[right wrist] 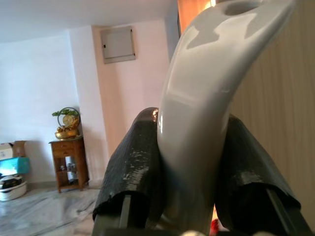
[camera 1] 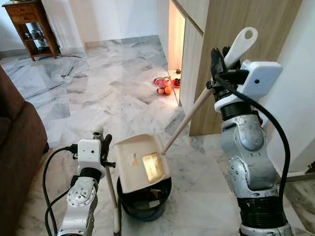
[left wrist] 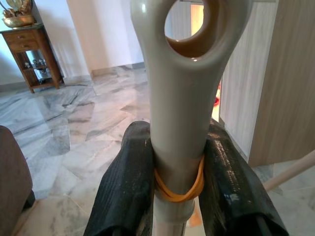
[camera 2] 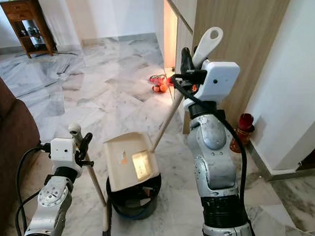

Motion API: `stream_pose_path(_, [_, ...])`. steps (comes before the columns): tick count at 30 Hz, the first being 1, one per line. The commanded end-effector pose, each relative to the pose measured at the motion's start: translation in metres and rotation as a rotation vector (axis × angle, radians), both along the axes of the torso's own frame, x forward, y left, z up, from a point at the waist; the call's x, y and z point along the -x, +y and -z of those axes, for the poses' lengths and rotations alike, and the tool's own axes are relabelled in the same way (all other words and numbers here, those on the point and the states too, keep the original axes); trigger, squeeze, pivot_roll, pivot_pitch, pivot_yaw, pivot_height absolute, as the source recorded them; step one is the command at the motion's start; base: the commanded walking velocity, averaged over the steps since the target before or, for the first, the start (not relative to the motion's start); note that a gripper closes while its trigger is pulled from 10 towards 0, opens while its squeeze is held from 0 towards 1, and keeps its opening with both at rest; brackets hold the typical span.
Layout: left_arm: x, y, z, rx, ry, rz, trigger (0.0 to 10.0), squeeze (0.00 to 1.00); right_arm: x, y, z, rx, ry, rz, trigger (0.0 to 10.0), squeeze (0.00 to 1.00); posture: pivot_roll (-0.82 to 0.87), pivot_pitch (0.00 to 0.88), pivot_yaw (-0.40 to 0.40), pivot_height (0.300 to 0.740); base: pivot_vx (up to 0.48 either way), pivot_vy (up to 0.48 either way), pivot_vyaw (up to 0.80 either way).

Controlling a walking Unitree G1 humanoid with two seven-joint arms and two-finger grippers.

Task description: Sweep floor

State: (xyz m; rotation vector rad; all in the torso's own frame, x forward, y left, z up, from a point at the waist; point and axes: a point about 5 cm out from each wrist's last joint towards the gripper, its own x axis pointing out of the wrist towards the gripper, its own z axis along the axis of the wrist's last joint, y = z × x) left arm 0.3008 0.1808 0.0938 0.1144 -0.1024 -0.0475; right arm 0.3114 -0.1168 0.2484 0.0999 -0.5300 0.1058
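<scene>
The right gripper point(camera 1: 220, 59) is clamped on the grey top of the dustpan handle point(camera 1: 242, 43), raised high beside the wooden cabinet point(camera 1: 237, 18). From that gripper the long handle slants down and toward the robot's left, ending at the cream dustpan point(camera 1: 140, 162), which is tipped over the mouth of a black bin point(camera 1: 146, 202) on the marble floor point(camera 1: 93, 95).

The left gripper point(camera 1: 102, 143) is pinched around the upper end of the broom point(camera 1: 114, 199), just under its eyelet, where a yellow rubber band point(left wrist: 178, 192) wraps the shaft. Below this gripper the broom hangs nearly upright, bristles touching or just off the floor beside the bin.

The pan appears to be emptying into the bin. To finish, I judge the right arm should lift its end further, steepening the handle so the contents slide off the pan's low edge.
</scene>
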Motion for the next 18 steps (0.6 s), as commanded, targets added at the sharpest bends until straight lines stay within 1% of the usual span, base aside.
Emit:
stream_pose_path(1, [-0.001, -0.001, -0.01, -0.009, -0.047, 0.01, 10.0, 0.0, 0.013, 0.01, -0.017, 0.037, -0.122, -0.023, 10.0, 0.0, 0.13, 0.0, 0.019, 0.74, 0.0, 0.0, 0.0])
stream_pose_path(3, [-0.001, -0.002, -0.01, -0.009, -0.047, 0.011, 10.0, 0.0, 0.016, 0.017, -0.015, 0.068, -0.132, -0.039, 10.0, 0.0, 0.14, 0.0, 0.019, 0.74, 0.0, 0.0, 0.0])
stream_pose_path(5, [-0.001, -0.002, -0.01, -0.008, -0.046, 0.011, 10.0, 0.0, 0.021, 0.028, -0.012, 0.089, -0.143, -0.07, 10.0, 0.0, 0.14, 0.0, 0.018, 0.74, 0.0, 0.0, 0.0])
stream_pose_path(7, [-0.001, -0.003, -0.01, -0.006, -0.047, 0.012, 10.0, 0.0, 0.025, 0.035, -0.01, 0.076, -0.147, -0.097, 10.0, 0.0, 0.14, 0.0, 0.017, 0.74, 0.0, 0.0, 0.0])
stream_pose_path(10, [0.0, -0.003, -0.01, -0.006, -0.047, 0.011, 10.0, 0.0, 0.028, 0.04, -0.009, 0.056, -0.153, -0.115, 10.0, 0.0, 0.14, 0.0, 0.016, 0.74, 0.0, 0.0, 0.0])
stream_pose_path(11, [0.0, -0.002, -0.01, -0.006, -0.047, 0.009, 10.0, 0.0, 0.031, 0.045, -0.01, 0.053, -0.164, -0.125, 10.0, 0.0, 0.14, 0.0, 0.016, 0.74, 0.0, 0.0, 0.0])
stream_pose_path(15, [0.0, -0.002, -0.01, -0.006, -0.048, 0.008, 10.0, 0.0, 0.036, 0.054, -0.012, 0.04, -0.189, -0.139, 10.0, 0.0, 0.14, 0.0, 0.015, 0.74, 0.0, 0.0, 0.0])
stream_pose_path(16, [0.0, -0.003, -0.01, -0.005, -0.048, 0.008, 10.0, 0.0, 0.039, 0.059, -0.012, 0.039, -0.197, -0.152, 10.0, 0.0, 0.14, 0.0, 0.013, 0.74, 0.0, 0.0, 0.0])
stream_pose_path(17, [0.0, -0.003, -0.01, -0.005, -0.048, 0.008, 10.0, 0.0, 0.04, 0.061, -0.011, 0.039, -0.2, -0.154, 10.0, 0.0, 0.14, 0.0, 0.013, 0.74, 0.0, 0.0, 0.0])
stream_pose_path(18, [0.0, -0.003, -0.01, -0.005, -0.048, 0.007, 10.0, 0.0, 0.043, 0.065, -0.012, 0.057, -0.214, -0.165, 10.0, 0.0, 0.14, 0.0, 0.013, 0.74, 0.0, 0.0, 0.0])
